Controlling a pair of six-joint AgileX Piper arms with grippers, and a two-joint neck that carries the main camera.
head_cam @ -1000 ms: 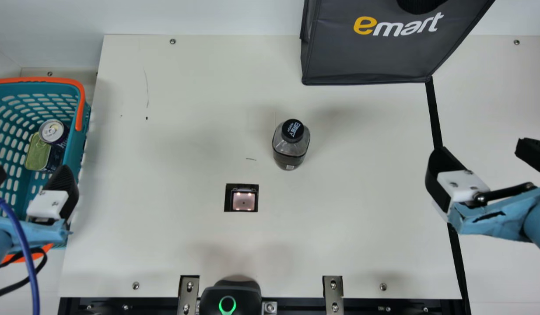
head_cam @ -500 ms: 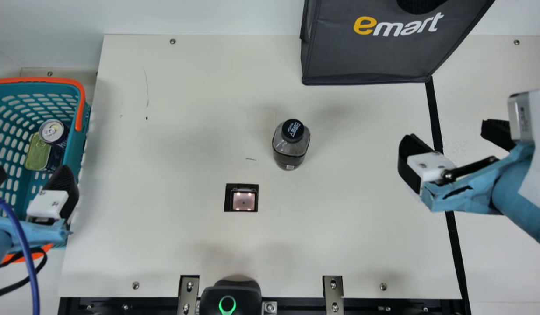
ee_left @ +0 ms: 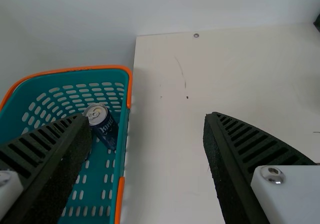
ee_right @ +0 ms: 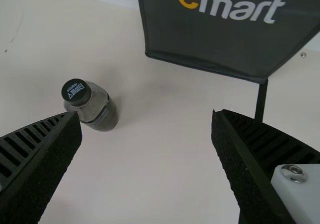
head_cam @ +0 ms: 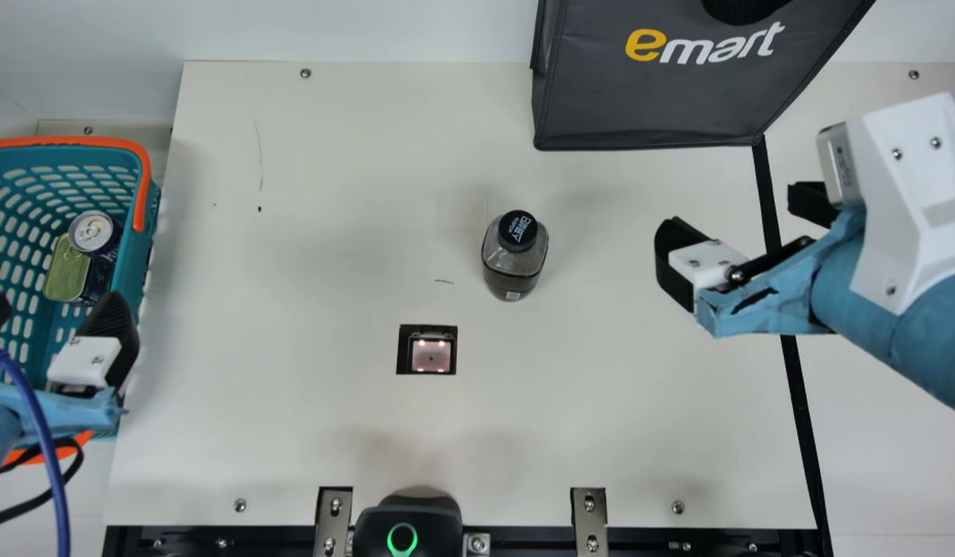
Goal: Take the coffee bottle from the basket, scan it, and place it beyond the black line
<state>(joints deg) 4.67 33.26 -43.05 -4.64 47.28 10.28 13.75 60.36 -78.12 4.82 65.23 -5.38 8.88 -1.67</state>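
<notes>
My right gripper point(head_cam: 737, 224) is open and empty to the right of the coffee bottle point(head_cam: 516, 259), which stands upright mid-table with its black cap up. In the right wrist view the bottle point(ee_right: 95, 106) is beyond one finger of the right gripper point(ee_right: 146, 113), untouched. My left gripper point(head_cam: 52, 305) stands open over the near part of the teal basket point(head_cam: 141, 255); the left wrist view shows the left gripper point(ee_left: 146, 116) with its fingers wide apart. The black line point(head_cam: 802, 433) runs down the table's right side, partly under the right arm.
A dark can point(head_cam: 96, 232) and a green-lidded tin point(head_cam: 67, 271) lie in the basket. The scanner window point(head_cam: 431, 354) sits in the table in front of the bottle, and a scanner body point(head_cam: 408, 526) at the near edge. A grey bag point(head_cam: 648, 100) stands at the back right.
My right gripper has moved left and somewhat toward the back, nearer the bottle, bringing more of its arm into the main view. The left arm and the bottle have stayed still.
</notes>
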